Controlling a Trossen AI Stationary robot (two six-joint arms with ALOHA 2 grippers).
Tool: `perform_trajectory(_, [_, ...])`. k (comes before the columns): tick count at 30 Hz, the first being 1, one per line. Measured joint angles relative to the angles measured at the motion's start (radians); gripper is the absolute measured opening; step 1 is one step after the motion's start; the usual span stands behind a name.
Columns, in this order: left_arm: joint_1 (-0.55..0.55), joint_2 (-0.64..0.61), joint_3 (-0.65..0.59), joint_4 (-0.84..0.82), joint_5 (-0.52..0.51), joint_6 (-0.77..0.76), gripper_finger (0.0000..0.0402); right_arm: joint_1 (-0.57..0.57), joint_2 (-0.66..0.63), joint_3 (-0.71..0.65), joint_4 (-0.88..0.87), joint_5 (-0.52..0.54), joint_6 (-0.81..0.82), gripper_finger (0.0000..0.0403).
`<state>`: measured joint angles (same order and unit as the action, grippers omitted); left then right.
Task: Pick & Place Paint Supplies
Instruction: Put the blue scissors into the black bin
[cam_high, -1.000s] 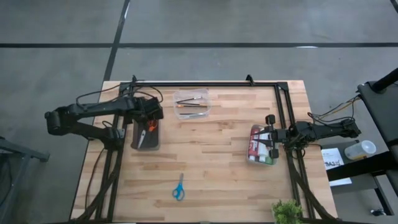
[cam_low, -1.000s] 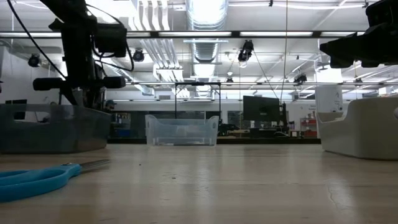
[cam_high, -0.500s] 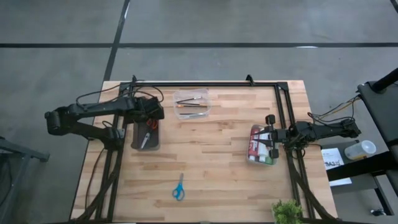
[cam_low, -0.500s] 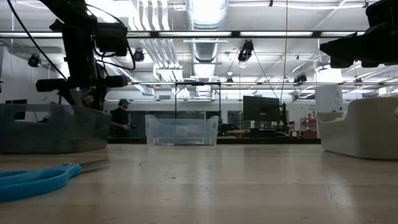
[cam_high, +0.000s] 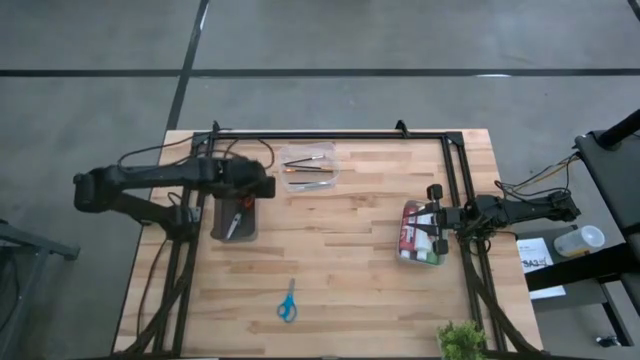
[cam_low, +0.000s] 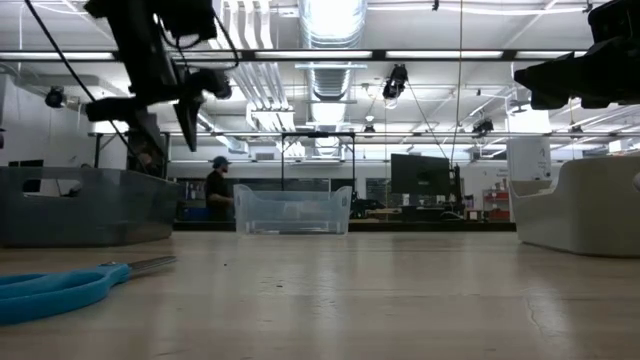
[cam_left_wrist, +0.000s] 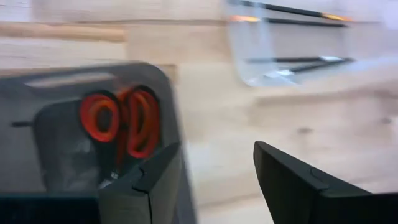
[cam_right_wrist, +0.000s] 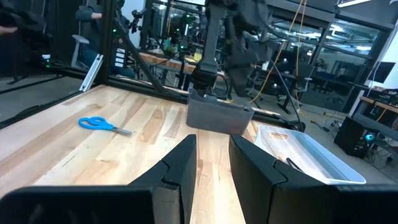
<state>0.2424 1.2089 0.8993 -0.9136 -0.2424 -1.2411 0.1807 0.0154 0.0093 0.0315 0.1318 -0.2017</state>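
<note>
Left gripper has lifted off the dark bin and swung toward the clear tray, fingers now spread with nothing between them; orange-handled scissors lie in the bin, brushes in the clear tray. Right gripper waits at the right-hand container holding the paint bottles, fingers a narrow gap apart, gripping nothing. Risk, as I judge it: the thin brushes lie flat against the tray floor, so a slightly off descent could clip the rim or nudge the light tray.
</note>
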Motion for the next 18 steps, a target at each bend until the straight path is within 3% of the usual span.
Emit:
perform_trajectory(5, [-0.19,0.023,0.036,-0.035,-0.121,-0.174,0.021,0.0,0.0,0.0,0.0,0.0,0.0,0.0091])
perform_trajectory(18, [-0.576,0.211,0.085,-0.018,-0.091,-0.557,0.021,0.0,0.0,0.0,0.0,0.0,0.0,0.0091])
